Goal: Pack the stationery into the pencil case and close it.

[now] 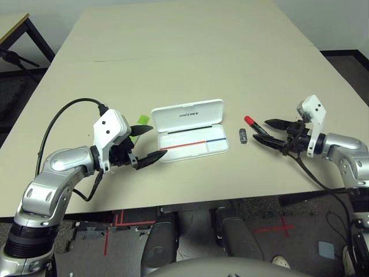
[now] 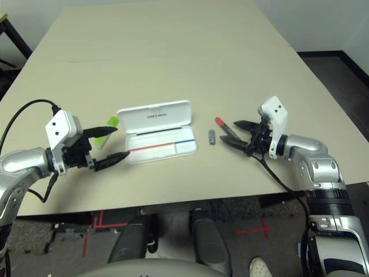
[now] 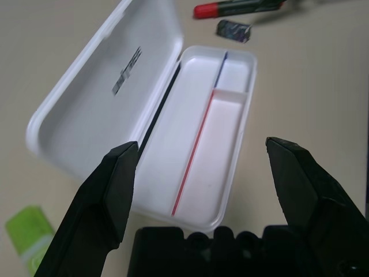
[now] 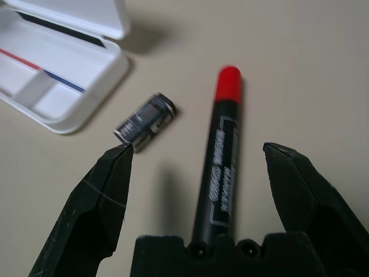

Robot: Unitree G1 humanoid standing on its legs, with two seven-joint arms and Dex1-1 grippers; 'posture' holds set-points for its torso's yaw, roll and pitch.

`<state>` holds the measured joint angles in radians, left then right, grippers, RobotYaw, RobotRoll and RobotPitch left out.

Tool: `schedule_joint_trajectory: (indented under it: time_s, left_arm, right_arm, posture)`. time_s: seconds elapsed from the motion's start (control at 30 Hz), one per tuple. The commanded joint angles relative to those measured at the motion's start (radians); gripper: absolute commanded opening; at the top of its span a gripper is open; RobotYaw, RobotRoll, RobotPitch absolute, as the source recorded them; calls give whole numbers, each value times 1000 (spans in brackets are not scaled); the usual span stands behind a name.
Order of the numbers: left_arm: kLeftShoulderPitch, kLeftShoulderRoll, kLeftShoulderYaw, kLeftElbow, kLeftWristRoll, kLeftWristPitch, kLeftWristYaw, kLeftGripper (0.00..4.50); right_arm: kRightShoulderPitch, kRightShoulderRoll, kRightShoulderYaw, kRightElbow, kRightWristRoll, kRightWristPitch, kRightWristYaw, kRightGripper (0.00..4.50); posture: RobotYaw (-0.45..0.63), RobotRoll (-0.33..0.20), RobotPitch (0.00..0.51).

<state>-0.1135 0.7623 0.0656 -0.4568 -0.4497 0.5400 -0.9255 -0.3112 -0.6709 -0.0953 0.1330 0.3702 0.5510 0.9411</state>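
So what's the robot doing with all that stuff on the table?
It is packing a pencil case, which lies open with nothing in it yet. The right gripper is open around the marker, ready to grab it. A small dark block lies on the table between marker and case. The left gripper hangs open beside the case, near the green highlighter. Nothing is held yet.

Beige table bears open pencil case, highlighter, marker, block.
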Motion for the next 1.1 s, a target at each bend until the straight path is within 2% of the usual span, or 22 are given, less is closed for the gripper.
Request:
schedule_joint_trajectory:
  time_s: [0.03,0.47,0.73,0.87,1.0,1.1]
  left_arm:
    - [-8,14,-32,-15,5,-13,-18,4460]
    - [-8,13,-34,-64,-6,8,11,4460]
    - [-2,14,-26,-84,-11,15,26,4460]
    - [1,16,-26,-90,-11,17,27,4500]
    - [-4,16,-28,-88,-11,16,27,4500]
    - [-6,16,-29,-86,-10,15,25,4500]
  right_arm:
    - [-7,3,23,-21,-16,37,-35,4500]
    - [-115,39,136,152,-151,-56,-79,4500]
    - [-184,74,156,286,-208,-96,-99,4500]
    - [-208,84,147,333,-225,-103,-115,3522]
    - [-211,84,146,340,-224,-102,-108,1959]
    - [-208,84,138,336,-215,-105,-99,951]
  posture:
    - [-64,0,156]
    - [-21,0,147]
    - [-5,0,145]
    - [-4,0,145]
    - [-5,0,144]
    - [-7,0,145]
